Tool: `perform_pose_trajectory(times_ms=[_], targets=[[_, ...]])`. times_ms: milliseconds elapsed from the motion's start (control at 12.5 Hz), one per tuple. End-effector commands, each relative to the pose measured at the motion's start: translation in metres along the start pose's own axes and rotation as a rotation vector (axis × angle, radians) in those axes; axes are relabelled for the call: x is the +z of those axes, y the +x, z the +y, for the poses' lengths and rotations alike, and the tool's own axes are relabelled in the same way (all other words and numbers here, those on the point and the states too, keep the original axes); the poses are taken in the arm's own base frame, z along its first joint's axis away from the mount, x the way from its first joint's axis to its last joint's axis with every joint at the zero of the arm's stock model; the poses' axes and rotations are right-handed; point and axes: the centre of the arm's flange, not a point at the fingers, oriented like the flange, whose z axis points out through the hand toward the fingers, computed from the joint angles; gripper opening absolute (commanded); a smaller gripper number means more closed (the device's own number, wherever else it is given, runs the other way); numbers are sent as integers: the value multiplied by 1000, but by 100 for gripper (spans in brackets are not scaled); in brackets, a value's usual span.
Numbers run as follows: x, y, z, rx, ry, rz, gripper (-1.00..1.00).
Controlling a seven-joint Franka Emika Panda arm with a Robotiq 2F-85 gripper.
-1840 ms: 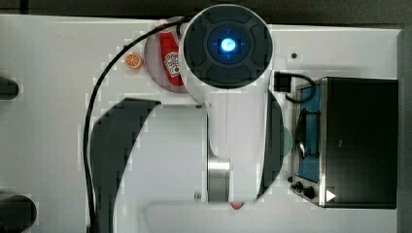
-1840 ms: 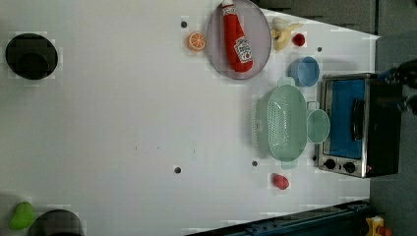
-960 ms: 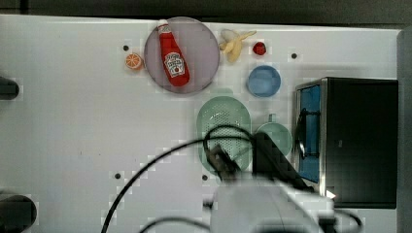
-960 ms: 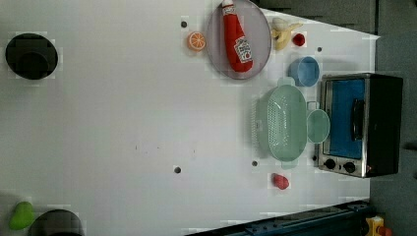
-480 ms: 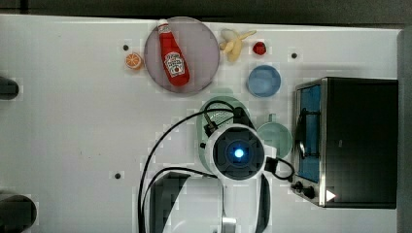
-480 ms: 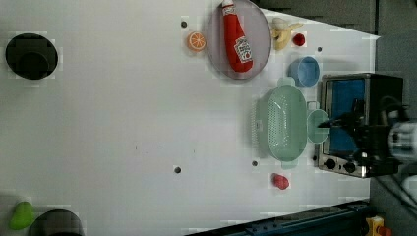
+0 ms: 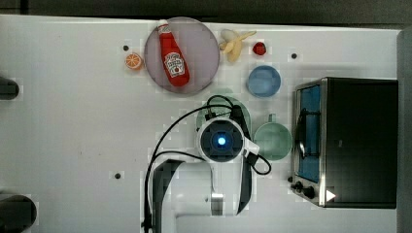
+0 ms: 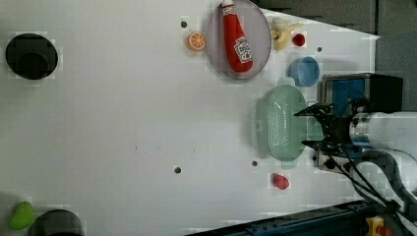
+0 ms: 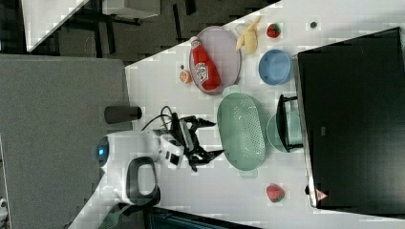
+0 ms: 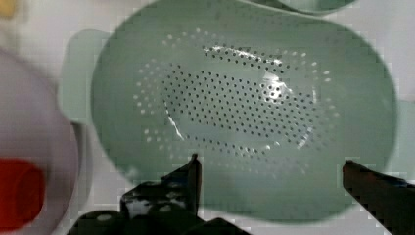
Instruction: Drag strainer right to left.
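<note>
Directly beneath the gripper (image 8: pixel 309 127) lies the strainer (image 8: pixel 280 122), pale mint-green, oval, perforated across its floor, resting on the white table (image 8: pixel 123 123). Gripper jaws stand spread wide with nothing between them; in the right view the two dark fingers (image 9: pixel 206 122) splay apart just beside the strainer's long side, not touching it. Wrist view: both fingertips frame the strainer's near rim, bowl interior below and ahead of them, rim tab off to one side. In the top view the arm's wrist covers most of the strainer, leaving only a strip of its green rim showing beyond the gripper. Green mug (image 7: pixel 273 141) sits just beside the strainer on the side away from the gripper as the right view shows it, between strainer and toaster oven (image 7: pixel 350 141). Blue bowl (image 8: pixel 304 71) is near one end of the strainer. Beyond that end, farther from the gripper, a grey plate (image 8: pixel 260 29) carries a ketchup bottle (image 8: pixel 237 37) lying flat; an orange slice (image 8: pixel 196 42) sits beside the plate, and a banana (image 8: pixel 282 34) lies past the plate's other edge. A small red strawberry (image 8: pixel 281 181) lies near the strainer's opposite end.
</note>
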Motion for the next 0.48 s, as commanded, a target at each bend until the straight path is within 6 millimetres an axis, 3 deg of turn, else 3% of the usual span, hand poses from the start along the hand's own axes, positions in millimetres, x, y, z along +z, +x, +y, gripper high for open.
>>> perform_pose_trajectory(times_ms=[80, 480], targets=[[55, -4, 2, 135, -32, -18, 100], [122, -18, -1, 229, -31, -23, 100]])
